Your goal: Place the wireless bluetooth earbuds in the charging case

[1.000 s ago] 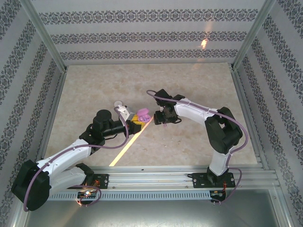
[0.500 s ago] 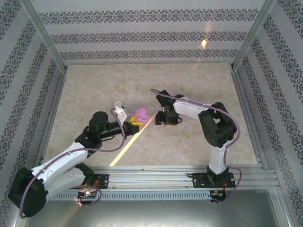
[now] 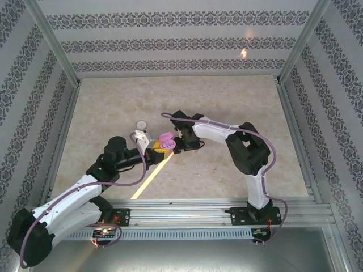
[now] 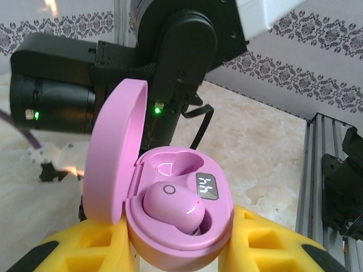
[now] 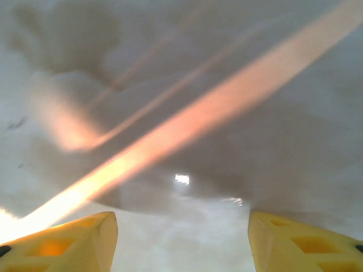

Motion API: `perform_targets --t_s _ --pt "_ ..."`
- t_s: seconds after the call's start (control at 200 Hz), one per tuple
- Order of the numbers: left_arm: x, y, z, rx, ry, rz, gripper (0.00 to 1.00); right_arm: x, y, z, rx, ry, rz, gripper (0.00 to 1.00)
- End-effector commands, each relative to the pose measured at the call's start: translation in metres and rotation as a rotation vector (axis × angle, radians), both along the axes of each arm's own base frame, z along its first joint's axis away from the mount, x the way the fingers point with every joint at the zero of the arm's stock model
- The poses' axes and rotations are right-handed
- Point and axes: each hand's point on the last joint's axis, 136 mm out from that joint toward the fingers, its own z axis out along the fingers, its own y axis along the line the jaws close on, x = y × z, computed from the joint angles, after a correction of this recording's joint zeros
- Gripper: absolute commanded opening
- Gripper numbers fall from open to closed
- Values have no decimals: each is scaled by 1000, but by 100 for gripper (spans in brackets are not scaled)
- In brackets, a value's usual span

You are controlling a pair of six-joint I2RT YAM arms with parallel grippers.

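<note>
- Where the table (image 3: pixel 238 107) lies bare, from 12 o'clock round to 3 o'clock of its middle, the marbled top gives the widest open room. Patterned walls close three sides, and metal rails run along the 3, 6 and 9 o'clock edges.
- A bright light streak (image 3: pixel 153 178) slants over the top from 7 o'clock towards the centre.
- From the 4 o'clock corner, the right arm (image 3: pixel 249 153) rises, folds and reaches towards 9 o'clock. It crowds the centre.
- From 7 o'clock, the left arm (image 3: pixel 74 195) stretches up to the centre.
- The right gripper (image 3: pixel 190 146) (image 5: pixel 181 243) sits just at 3 o'clock of the case. Its yellow fingers are spread wide and nothing shows between them. Blurred table is beneath.
- The left gripper (image 3: pixel 159 147) (image 4: pixel 176 249) pinches the charging case (image 3: pixel 166 139) (image 4: pixel 170 215) by its base, a yellow finger (image 4: pixel 85 246) on each side.
- The pink case is open, with its lid upright at 12 o'clock and a small lit display at its 5 o'clock rim.
- A whitish round piece (image 3: pixel 142 123) lies on the table at 10 o'clock of the case, apart from it. It is too small to identify.
- One pink earbud (image 4: pixel 173 207) sits in the case's near socket.
</note>
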Motion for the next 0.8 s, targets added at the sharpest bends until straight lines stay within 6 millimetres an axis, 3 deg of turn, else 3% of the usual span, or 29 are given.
perform_targets --t_s 0.0,0.26,0.445,0.654,0.794 --pt "-4 -2 -2 13 -15 -12 4 -7 13 7 15 -6 73 62" --pt "-5 -4 2 -3 -29 -28 4 -3 10 47 46 -92 32 61" --pt "-7 -6 5 -20 -35 -48 4 5 -15 65 88 -123 -148 60" --pt "-8 -8 6 -17 -43 -59 5 7 -66 52 153 -111 -436 54" --pt "-7 -10 5 -12 -43 -69 5 6 -79 42 197 -92 -520 49"
